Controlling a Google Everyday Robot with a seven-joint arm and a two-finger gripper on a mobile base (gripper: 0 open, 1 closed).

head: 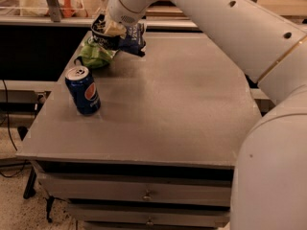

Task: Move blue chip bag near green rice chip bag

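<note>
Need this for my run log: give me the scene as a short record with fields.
gripper: over the table's far-left area, shut on the blue chip bag
blue chip bag: held, right beside the green bag, partly overlapping it
green rice chip bag: lying on the table, far left
Pepsi can: upright, left side, nearer the camera than the bags
table: grey top, drawers below

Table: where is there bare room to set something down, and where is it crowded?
Bare: the middle, right and front of the table, everything right of the can. Crowded: the far left corner, where the pincer holds the blue bag right by the green bag.
</note>
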